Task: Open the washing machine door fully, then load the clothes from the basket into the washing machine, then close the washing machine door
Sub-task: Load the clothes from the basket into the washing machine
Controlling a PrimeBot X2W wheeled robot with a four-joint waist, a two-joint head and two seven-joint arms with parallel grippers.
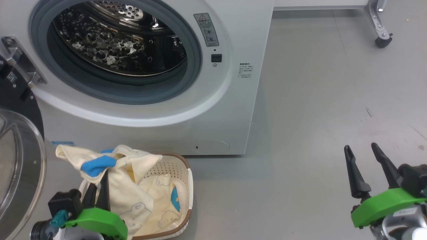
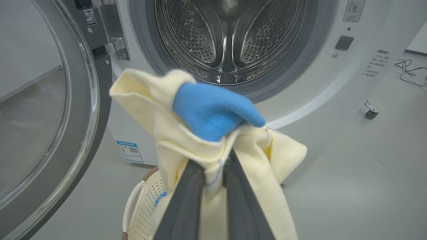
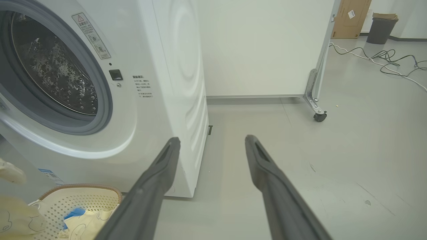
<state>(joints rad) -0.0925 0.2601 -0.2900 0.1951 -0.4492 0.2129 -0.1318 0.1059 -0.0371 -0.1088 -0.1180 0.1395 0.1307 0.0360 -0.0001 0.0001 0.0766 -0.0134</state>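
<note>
My left gripper (image 1: 101,176) is shut on a pale yellow garment (image 1: 125,186) with a blue patch, held above the cream basket (image 1: 181,163); in the left wrist view that garment (image 2: 156,110) bunches over the left gripper (image 2: 213,166). Another yellow piece of the clothes (image 1: 163,203) lies in the basket. The washing machine (image 1: 230,110) stands behind, its steel drum (image 1: 116,43) exposed. The washing machine door (image 1: 20,166) hangs swung out at the left, and it stands wide at the left of the wrist view (image 2: 50,126). My right gripper (image 1: 362,150) is open over bare floor at the lower right.
Grey floor (image 1: 317,100) stretches right of the machine. A white panel on a caster (image 1: 382,41) stands at the back right. In the right wrist view, cables (image 3: 383,56), a cardboard box (image 3: 350,16) and a dark bin (image 3: 382,28) lie far off.
</note>
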